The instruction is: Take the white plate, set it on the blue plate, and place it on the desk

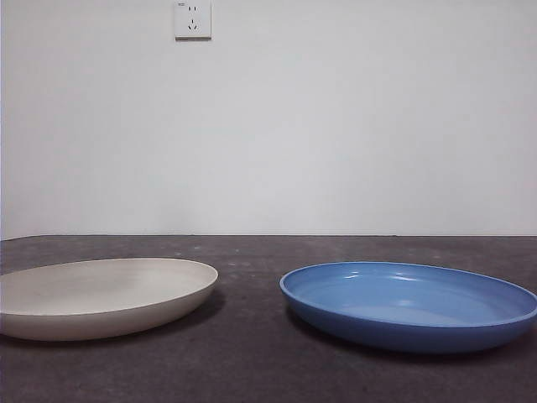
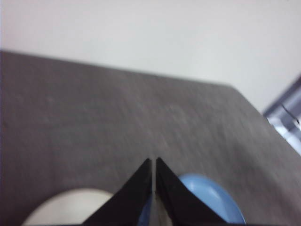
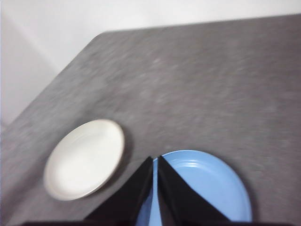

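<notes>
While both claws [image 2: 154, 162] [image 3: 155, 160] hang pinched narrow, one white plate [image 1: 101, 294], one blue plate [image 1: 411, 302], apart on one desk [image 1: 252, 369].

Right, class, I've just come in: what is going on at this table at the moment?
Nothing is being handled yet. The white plate and the blue plate lie apart, side by side on the desk, neither stacked on the other. Both arms hang high above the table: the left claw and the right claw are each shut and empty, and neither shows in the front view. On the wall behind is a socket.
</notes>
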`<control>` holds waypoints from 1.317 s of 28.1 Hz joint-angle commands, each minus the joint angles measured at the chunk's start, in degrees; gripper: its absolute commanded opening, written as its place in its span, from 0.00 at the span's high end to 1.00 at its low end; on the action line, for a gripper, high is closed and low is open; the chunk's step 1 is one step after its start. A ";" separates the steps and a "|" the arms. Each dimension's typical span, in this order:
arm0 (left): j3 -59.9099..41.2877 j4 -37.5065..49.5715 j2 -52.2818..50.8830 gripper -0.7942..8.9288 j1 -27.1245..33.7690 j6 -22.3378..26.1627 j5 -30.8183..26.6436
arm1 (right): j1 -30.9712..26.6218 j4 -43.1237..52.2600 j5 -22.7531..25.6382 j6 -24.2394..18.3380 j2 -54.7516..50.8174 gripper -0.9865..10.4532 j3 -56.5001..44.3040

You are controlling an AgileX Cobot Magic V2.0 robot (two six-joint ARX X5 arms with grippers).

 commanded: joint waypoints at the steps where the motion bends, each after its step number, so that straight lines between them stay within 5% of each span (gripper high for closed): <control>1: 1.11 -2.23 0.70 0.90 -0.94 3.30 0.96 | 0.24 -0.33 -4.00 -3.52 1.16 0.90 1.68; 10: 1.11 -4.66 0.76 0.85 -2.21 4.07 1.29 | 0.26 -0.39 -4.81 -3.76 1.16 0.90 1.68; 12: 1.11 -4.66 0.76 0.75 -2.40 4.07 1.29 | 0.26 -0.39 -4.81 -3.89 1.16 0.84 1.68; 16: 1.11 -4.66 0.76 0.34 -2.45 5.35 1.29 | 0.26 -0.39 -4.74 -3.85 1.16 0.51 1.68; 18: 1.11 -4.63 0.76 0.24 -2.45 5.57 1.27 | 0.26 -0.39 -4.74 -3.87 1.16 0.43 1.68; 27: 1.22 -6.54 0.90 0.24 -2.43 2.47 1.29 | 0.24 -0.68 -5.03 -3.61 1.14 0.42 1.68; 37: 3.74 -20.02 9.81 0.24 3.72 3.15 7.23 | 0.26 -2.69 -8.66 -2.12 1.14 0.42 1.68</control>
